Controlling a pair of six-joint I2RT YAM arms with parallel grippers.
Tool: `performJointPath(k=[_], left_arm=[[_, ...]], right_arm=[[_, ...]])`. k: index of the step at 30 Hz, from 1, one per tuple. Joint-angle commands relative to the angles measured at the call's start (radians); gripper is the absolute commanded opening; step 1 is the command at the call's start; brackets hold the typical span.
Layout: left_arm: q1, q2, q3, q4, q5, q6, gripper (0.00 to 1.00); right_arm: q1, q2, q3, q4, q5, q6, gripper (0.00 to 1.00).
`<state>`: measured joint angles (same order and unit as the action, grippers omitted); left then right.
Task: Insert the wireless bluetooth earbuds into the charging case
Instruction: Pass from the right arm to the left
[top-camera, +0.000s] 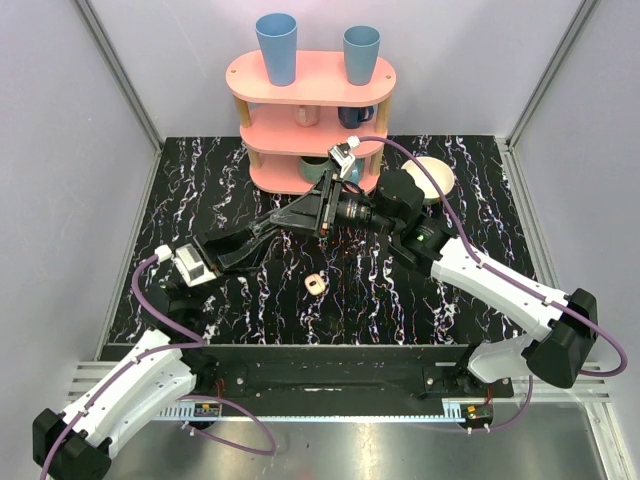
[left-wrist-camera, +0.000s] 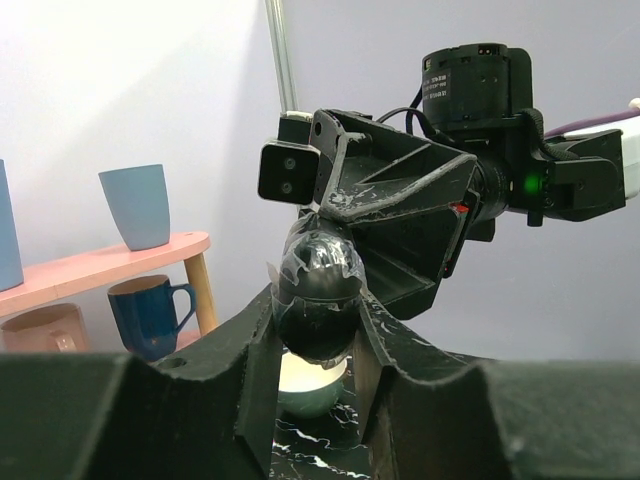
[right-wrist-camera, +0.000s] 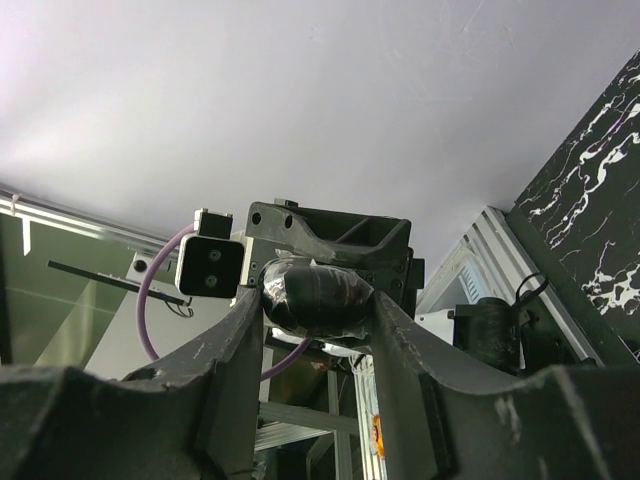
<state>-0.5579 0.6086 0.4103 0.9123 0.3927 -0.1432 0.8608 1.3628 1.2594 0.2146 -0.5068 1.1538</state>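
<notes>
The charging case (top-camera: 316, 284) is a small cream piece with tan hollows, lying on the black marbled table in front of both arms. No earbuds show in any view. My left gripper (top-camera: 258, 236) and right gripper (top-camera: 278, 222) meet tip to tip above the table's middle. Each is closed on nothing, its black fingertips wrapped in clear tape (top-camera: 268, 229). In the left wrist view the taped fingertips show as a black bulb (left-wrist-camera: 318, 285). In the right wrist view they show as a black shape too (right-wrist-camera: 320, 296).
A pink three-tier shelf (top-camera: 310, 75) stands at the back with blue cups (top-camera: 276, 47) on top and mugs below. A round cream bowl (top-camera: 433, 177) sits right of it and shows under the left fingers (left-wrist-camera: 310, 388). Grey walls enclose the table.
</notes>
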Motion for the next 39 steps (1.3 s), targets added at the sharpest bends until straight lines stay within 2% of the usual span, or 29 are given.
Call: performJointPath(k=[1,4,8,10,12,21,23,25,26,29,30,31,32,33,34,35,39], left_arm=[[-0.002,-0.001,0.010,0.036,-0.015,-0.002,0.26],[-0.002,0.002,0.012,0.033,-0.009,-0.002,0.17],[-0.002,0.002,0.015,0.031,-0.008,0.004,0.12],[-0.002,0.005,0.018,0.031,-0.009,0.001,0.15],[-0.002,0.006,0.016,0.033,-0.012,0.001,0.23],[-0.002,0.005,0.010,0.046,-0.017,-0.009,0.29],[-0.002,0.005,0.009,0.049,-0.017,-0.012,0.35],[-0.002,0.006,0.010,0.053,-0.011,-0.010,0.24],[-0.002,0.008,0.012,0.051,-0.009,-0.010,0.22],[-0.002,0.014,0.010,0.066,-0.011,-0.021,0.34],[-0.002,0.017,0.009,0.072,-0.005,-0.021,0.21],[-0.002,0.020,0.010,0.073,0.003,-0.016,0.19],[-0.002,0.022,0.013,0.063,0.003,-0.018,0.19],[-0.002,0.025,0.015,0.063,-0.002,-0.022,0.26],[-0.002,0.025,0.013,0.066,-0.002,-0.024,0.29],[-0.002,0.025,0.012,0.075,-0.002,-0.027,0.27],[-0.002,0.026,0.015,0.066,0.009,-0.024,0.01]], right_arm=[[-0.011,-0.025,0.001,0.057,-0.016,0.009,0.00],[-0.011,-0.027,0.000,0.057,-0.018,0.009,0.00],[-0.011,-0.024,-0.005,0.057,-0.019,0.018,0.00],[-0.011,-0.022,-0.005,0.057,-0.019,0.020,0.00],[-0.011,-0.021,-0.005,0.057,-0.019,0.018,0.00],[-0.014,-0.021,-0.005,0.057,-0.018,0.018,0.00],[-0.016,-0.021,-0.005,0.058,-0.019,0.020,0.00],[-0.017,-0.019,-0.006,0.063,-0.021,0.020,0.00],[-0.016,-0.021,-0.006,0.065,-0.019,0.020,0.00],[-0.016,-0.021,-0.008,0.065,-0.019,0.021,0.00],[-0.016,-0.021,-0.009,0.066,-0.019,0.021,0.00],[-0.017,-0.021,-0.009,0.066,-0.019,0.021,0.00],[-0.016,-0.022,-0.009,0.066,-0.019,0.021,0.00],[-0.017,-0.021,-0.011,0.066,-0.019,0.021,0.00],[-0.019,-0.022,-0.009,0.068,-0.021,0.021,0.00],[-0.017,-0.022,-0.009,0.068,-0.021,0.021,0.00],[-0.020,-0.021,-0.011,0.068,-0.022,0.023,0.00]])
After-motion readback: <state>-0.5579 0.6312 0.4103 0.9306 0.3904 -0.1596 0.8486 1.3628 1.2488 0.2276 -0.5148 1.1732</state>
